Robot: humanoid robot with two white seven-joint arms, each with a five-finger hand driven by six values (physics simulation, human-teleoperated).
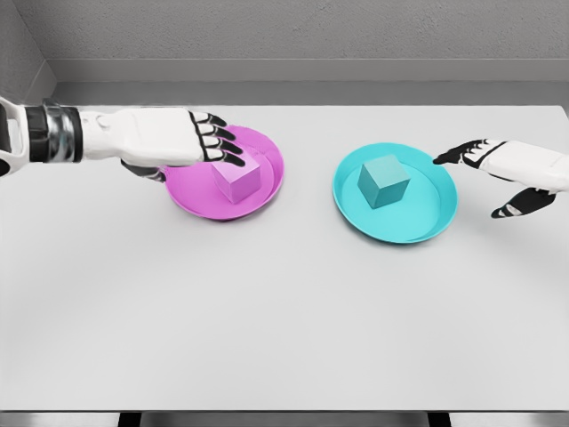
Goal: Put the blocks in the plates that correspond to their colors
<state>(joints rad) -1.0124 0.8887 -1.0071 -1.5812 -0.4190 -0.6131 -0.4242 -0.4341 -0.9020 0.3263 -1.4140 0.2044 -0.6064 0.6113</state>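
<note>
While my left hand (182, 135) reaches in from the left side, its fingers (218, 142) are stretched out and a little apart, and they hold nothing. The dark fingertips lie over the back part of the magenta plate (267, 182), just beside the top of the magenta block (236, 179); I cannot tell if they touch it. This block sits in the middle of its plate. It is a cube, so it has no long axis, and one vertical edge turns toward me, a little to the right.

My right hand (516, 173) comes in from the right side. Its fingers are also apart and empty, with the index finger pointing left, near the right rim of the cyan plate (427, 227), and the thumb hangs lower. The cyan block (383, 181) rests inside this plate, a little behind the centre. It is a cube too, and it shows one corner edge toward me, turned slightly left.

The two plates stand well apart on the far half of a pale grey table (267, 320). Behind the table there is a grey wall (311, 36), and its surface looks rough.
</note>
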